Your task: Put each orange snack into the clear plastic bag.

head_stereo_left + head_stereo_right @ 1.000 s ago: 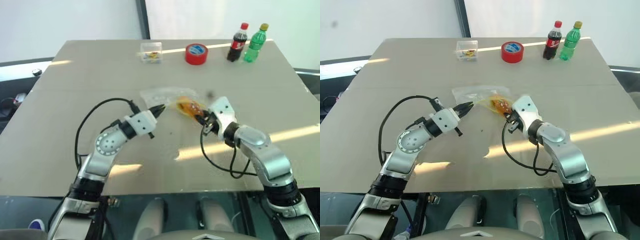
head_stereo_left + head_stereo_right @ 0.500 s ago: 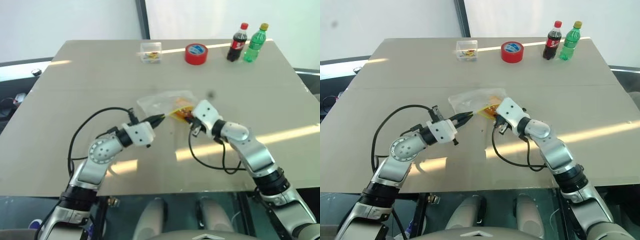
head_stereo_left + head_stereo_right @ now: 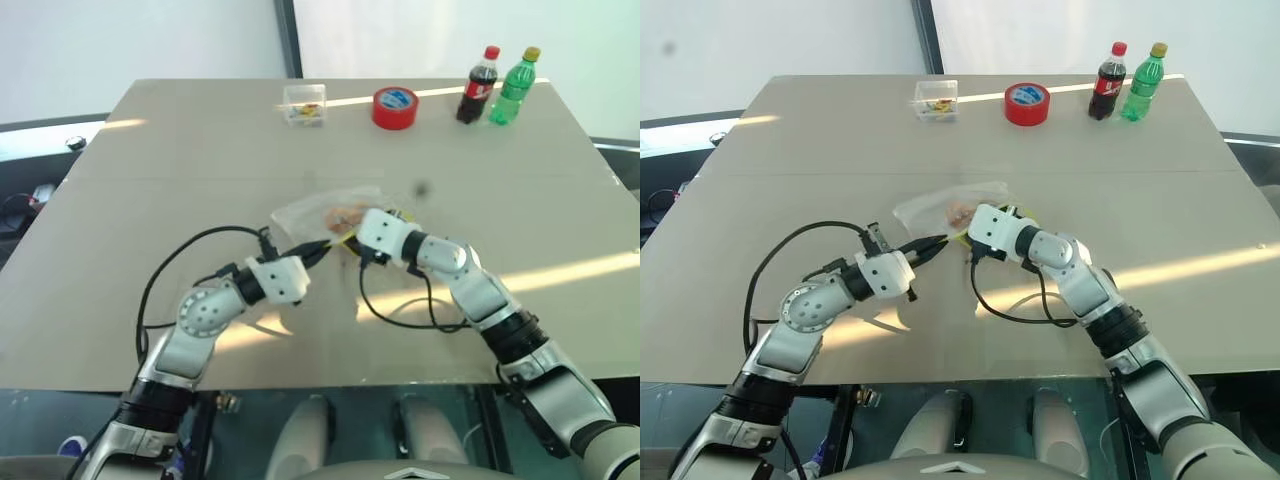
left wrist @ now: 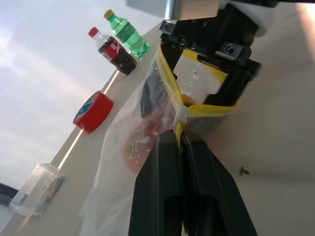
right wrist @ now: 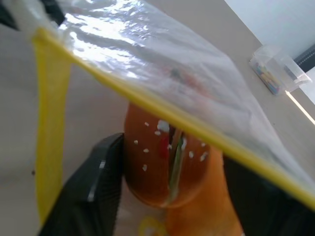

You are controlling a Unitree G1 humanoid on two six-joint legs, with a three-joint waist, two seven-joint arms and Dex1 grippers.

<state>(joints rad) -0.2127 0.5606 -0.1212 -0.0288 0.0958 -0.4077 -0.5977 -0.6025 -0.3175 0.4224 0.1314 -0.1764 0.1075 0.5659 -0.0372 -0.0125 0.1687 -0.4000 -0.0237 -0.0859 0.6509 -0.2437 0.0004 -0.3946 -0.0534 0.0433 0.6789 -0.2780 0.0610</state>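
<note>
The crinkled clear plastic zip bag [image 3: 325, 212], mid-table, is limp and slippery; left gripper [image 4: 178, 142] pinches its yellow rim. Right gripper [image 5: 167, 196], spread wide, flanks 1 glossy, light oval orange snack [image 5: 165, 164] at the mouth

Looks like a robot lab or test room rather than a home. Wide, plain beige table [image 3: 150, 140] against bare white wall panels split by a dark vertical post [image 3: 287, 40]. Staged props lined along the far edge: red tape roll [image 3: 395, 107], cola bottle [image 3: 476, 86], green bottle [image 3: 511, 87], small clear box [image 3: 304, 104]. Loose cables and gear on the floor at left [image 3: 30, 200].
</note>
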